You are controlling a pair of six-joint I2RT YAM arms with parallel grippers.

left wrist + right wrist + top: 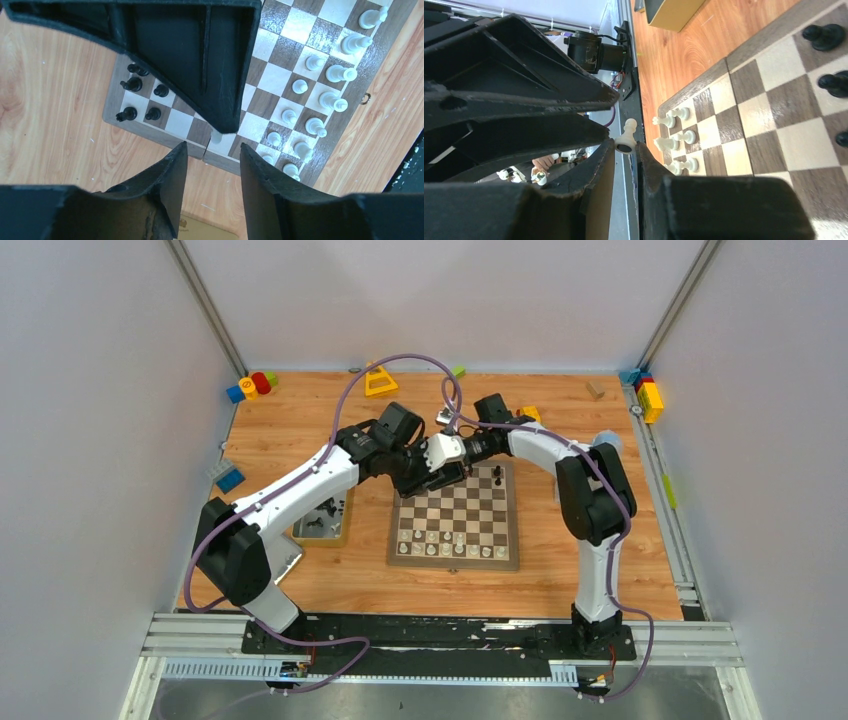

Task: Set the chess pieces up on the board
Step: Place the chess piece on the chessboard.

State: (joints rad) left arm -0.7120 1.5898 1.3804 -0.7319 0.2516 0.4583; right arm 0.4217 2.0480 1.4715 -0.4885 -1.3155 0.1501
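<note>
The wooden board (455,502), dark and cream checks inside a brown border, lies flat on the table (290,430). White pieces (330,100) stand upright in two rows along its near edge. Five black pieces (132,84) cluster at a far corner. The right claw (625,148) pinches one white pawn (628,131).

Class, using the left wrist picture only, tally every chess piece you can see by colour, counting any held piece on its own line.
Black chess pieces: 5
White chess pieces standing on the board: 12
White pawn pinched in the right gripper: 1
Total: 18 (more may hide behind that gripper)
</note>
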